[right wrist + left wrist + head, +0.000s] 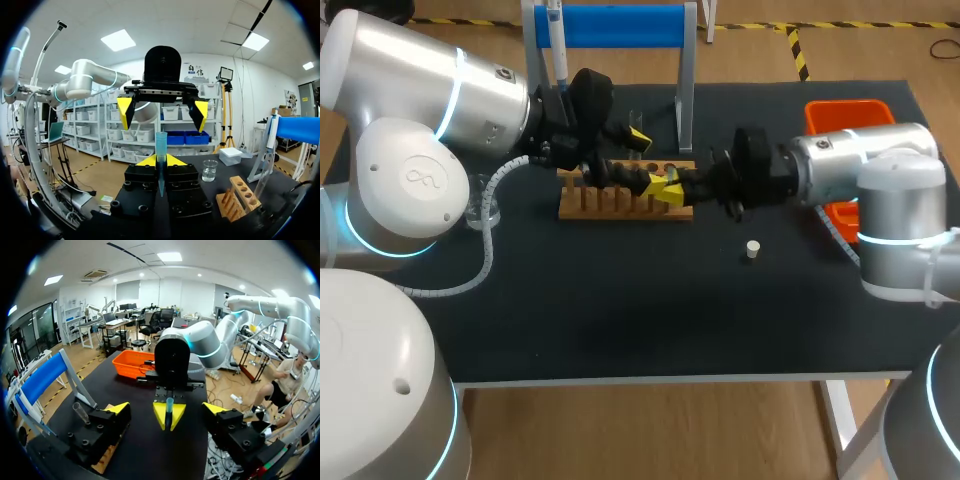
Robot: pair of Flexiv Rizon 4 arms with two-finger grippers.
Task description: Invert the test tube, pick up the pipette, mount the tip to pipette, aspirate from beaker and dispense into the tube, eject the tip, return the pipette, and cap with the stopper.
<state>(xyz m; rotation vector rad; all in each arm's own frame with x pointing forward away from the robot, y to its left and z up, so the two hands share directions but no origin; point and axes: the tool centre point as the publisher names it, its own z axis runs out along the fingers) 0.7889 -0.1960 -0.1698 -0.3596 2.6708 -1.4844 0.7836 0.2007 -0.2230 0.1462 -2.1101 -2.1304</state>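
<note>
My right gripper (160,160) is shut on a bluish pipette tip (161,142), which stands up between its yellow tips. My left gripper (162,109) faces it, open wide, its fingertips apart from the pipette tip. In the left wrist view the pipette tip and my right gripper (169,416) sit between the spread fingers (118,408) of the left. From above, both grippers (650,160) (671,190) meet over the wooden rack (620,208). The pipette (558,50) hangs on the blue stand. The beaker (483,211) stands at the left. The small stopper (752,249) lies on the mat.
An orange bin (850,113) sits at the table's far right, behind my right arm. The blue stand (610,25) rises behind the rack. A clear tube (79,412) stands in the rack by my left finger. The beaker (210,170) and rack (239,198) lie beside my right gripper.
</note>
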